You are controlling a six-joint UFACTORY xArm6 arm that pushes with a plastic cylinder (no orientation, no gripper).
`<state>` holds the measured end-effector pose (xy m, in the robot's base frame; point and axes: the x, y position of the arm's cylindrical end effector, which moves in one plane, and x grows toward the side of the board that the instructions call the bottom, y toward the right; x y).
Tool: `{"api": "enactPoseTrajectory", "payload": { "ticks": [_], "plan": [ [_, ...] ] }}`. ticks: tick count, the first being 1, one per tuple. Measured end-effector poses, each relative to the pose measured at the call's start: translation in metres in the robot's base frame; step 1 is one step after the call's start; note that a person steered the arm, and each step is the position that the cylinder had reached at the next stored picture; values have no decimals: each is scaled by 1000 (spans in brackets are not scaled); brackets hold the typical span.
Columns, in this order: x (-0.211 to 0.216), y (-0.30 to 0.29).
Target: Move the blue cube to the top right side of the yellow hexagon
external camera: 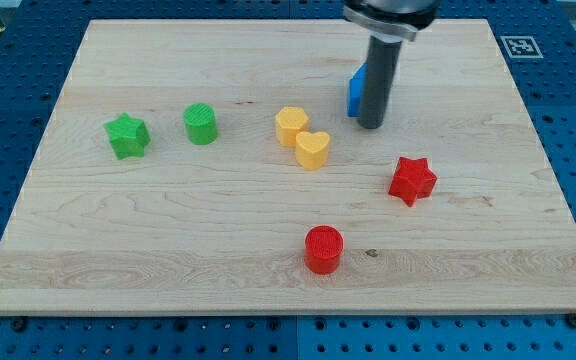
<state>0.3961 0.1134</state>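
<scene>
the yellow hexagon [290, 124] serves as landmark on the wooden board [168, 230]. nearest the view's bottom, a red cylinder [323, 249] lies well below it; a red star [412, 180] sits down to its right. a yellow heart [313, 150] touches its lower right edge. to its left stand a green cylinder [200, 123] and, further left, a green star [127, 136]. up to its right, the blue cube [356, 92] is partly hidden behind the rod; my tip [371, 125] rests just beside the cube. there is no pincer, so nothing is grasped.
</scene>
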Motion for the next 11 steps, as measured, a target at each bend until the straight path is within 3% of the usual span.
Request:
{"api": "enactPoseTrajectory", "payload": {
  "ticks": [1, 3, 6, 11],
  "plan": [
    [0, 42],
    [-36, 44],
    [-21, -15],
    [-24, -56]
  ]
}}
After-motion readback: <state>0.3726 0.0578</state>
